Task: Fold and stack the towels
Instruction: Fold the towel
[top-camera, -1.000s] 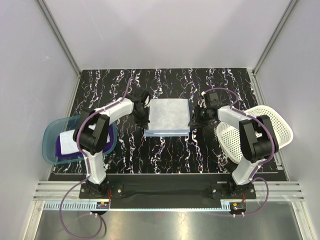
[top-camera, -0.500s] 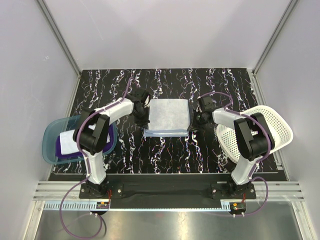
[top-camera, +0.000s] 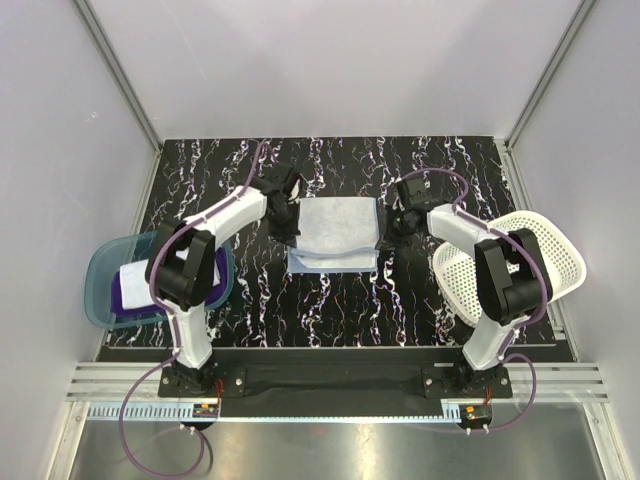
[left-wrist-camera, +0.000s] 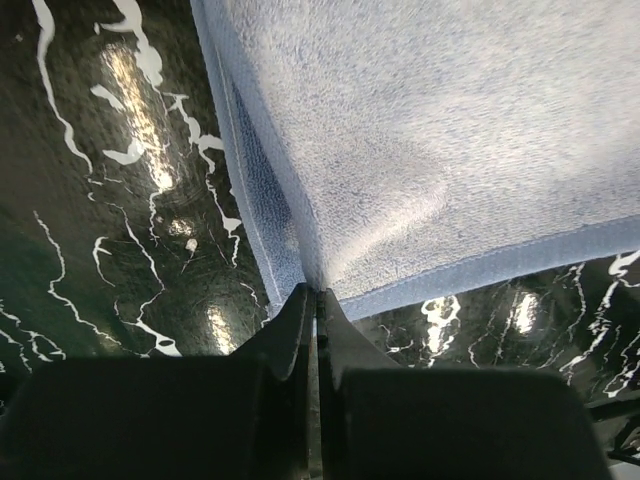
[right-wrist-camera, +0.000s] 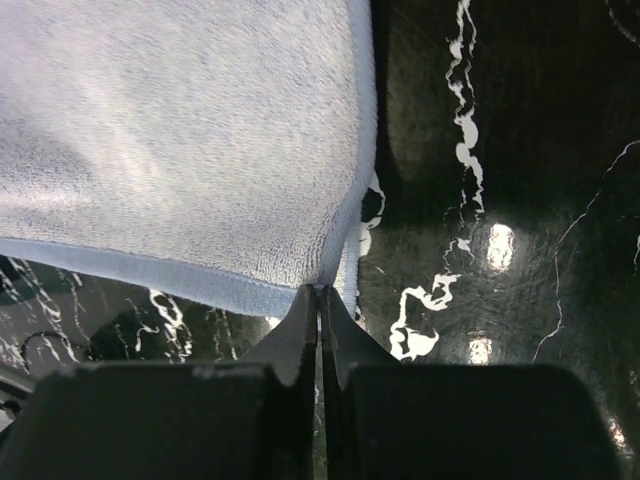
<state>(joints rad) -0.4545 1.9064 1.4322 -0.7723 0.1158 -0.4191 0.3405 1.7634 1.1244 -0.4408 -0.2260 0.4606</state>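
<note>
A light blue towel (top-camera: 335, 235) lies mid-table, its fuzzy surface filling both wrist views (left-wrist-camera: 440, 130) (right-wrist-camera: 170, 130). My left gripper (top-camera: 288, 230) is shut on the towel's left corner, the jaws pinched together on the hem (left-wrist-camera: 318, 292). My right gripper (top-camera: 389, 228) is shut on the right corner (right-wrist-camera: 320, 288). The held layer rises off the table, and a lower layer shows beneath it. A purple towel (top-camera: 124, 298) with a white towel (top-camera: 136, 276) on top lies in the tub at the left.
The translucent teal tub (top-camera: 98, 268) stands at the left table edge. A white perforated basket (top-camera: 555, 262) lies at the right edge beside the right arm. The table top (top-camera: 330, 310) is black marble with white veins. Grey walls close in on three sides.
My right gripper has shut on the towel's right corner. Both wrists have shifted slightly toward the back, pulling the held edge with them.
</note>
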